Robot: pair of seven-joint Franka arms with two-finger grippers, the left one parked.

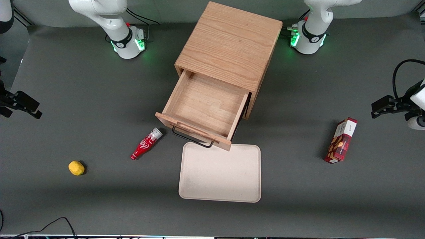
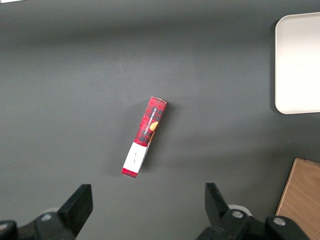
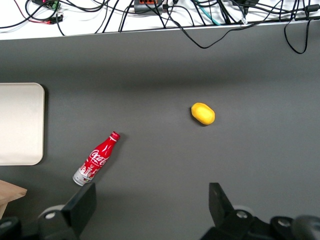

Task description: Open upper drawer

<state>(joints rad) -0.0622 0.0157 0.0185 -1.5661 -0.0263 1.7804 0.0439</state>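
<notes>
The upper drawer of the wooden cabinet stands pulled far out, and its light oak tray is empty. Its thin black wire handle hangs on the front panel, just above the edge of the white tray. The lower drawer is hidden under it. My right gripper is open and empty. It hangs well above the table at the working arm's end, far from the drawer. A wooden corner of the drawer front shows in the right wrist view.
A white tray lies in front of the drawer. A red cola bottle lies beside the drawer front. A yellow lemon lies nearer the working arm's end. A red box lies toward the parked arm's end.
</notes>
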